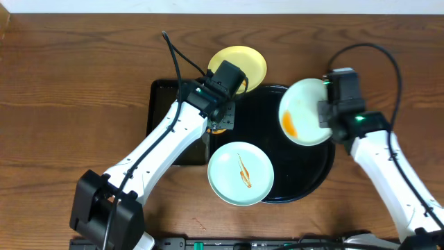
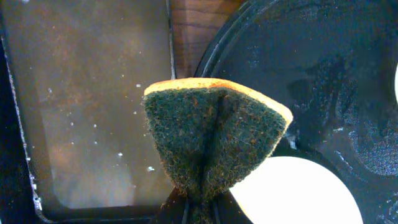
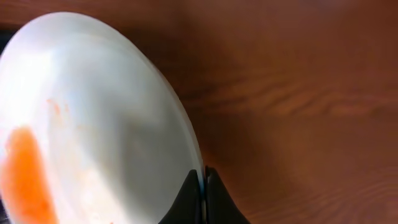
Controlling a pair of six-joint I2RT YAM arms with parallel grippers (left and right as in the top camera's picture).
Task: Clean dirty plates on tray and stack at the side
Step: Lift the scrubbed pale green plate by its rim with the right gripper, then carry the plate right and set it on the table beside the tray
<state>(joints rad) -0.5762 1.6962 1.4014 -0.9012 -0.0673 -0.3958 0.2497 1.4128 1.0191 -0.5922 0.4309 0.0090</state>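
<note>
Scrubbing step: my left pincer (image 2: 198, 211), closed on a folded sponge (image 2: 214, 134), hangs at the tray (image 1: 305, 168) rim, while my right pincer (image 3: 202, 191) clamps the tilted, sauce-streaked mint plate (image 1: 304, 111) above it, so next, I judge, sponge must meet sauce.

The round black tray (image 1: 309, 177) is glossy with a raised rim, and one mint-green plate (image 1: 241, 173) lies flat, face up, on its lower left part, overhanging the rim, a thin orange-brown streak at its middle. The other mint-green plate (image 1: 305, 111) is over the tray's upper right part, pinched at its right rim by the right gripper (image 3: 203, 190), with a broad orange smear low on the left of its face. The pale yellow plate (image 1: 244, 62) lies beside the tray's upper left rim, partly hidden.
</note>
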